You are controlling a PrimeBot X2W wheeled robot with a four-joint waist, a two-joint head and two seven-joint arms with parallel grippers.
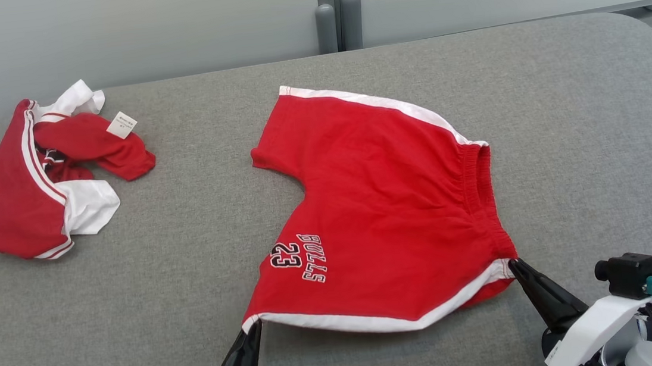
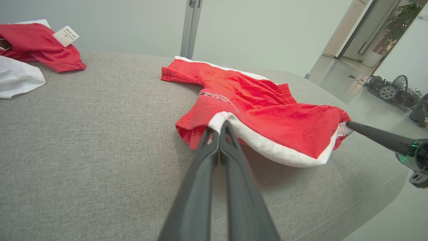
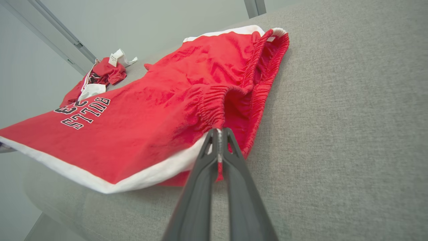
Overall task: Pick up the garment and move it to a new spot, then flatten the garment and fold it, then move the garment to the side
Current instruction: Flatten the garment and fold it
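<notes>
The red shorts (image 1: 387, 201) lie spread on the grey padded surface (image 1: 565, 124), well apart from the crumpled red-and-white garment (image 1: 22, 194) and on the robot's right of it. They look like light, soft knit cotton. The cloth should drape and wrinkle freely, with no stiffness and little slip on the fabric surface, and nothing about them looks fragile. The firmest holds are probably the doubled white side trim and the gathered elastic waistband. The left gripper (image 1: 254, 327) is pressed together on the white-trimmed hem corner nearer the crumpled garment. The right gripper (image 1: 513, 263) is pinched on the waistband corner farther from it, so the edge between them hangs slightly raised. White lettering outlined in black (image 1: 303, 258) reads "BULLS" with "23". The crumpled garment carries a white tag (image 1: 120, 124), its print too small to read.
</notes>
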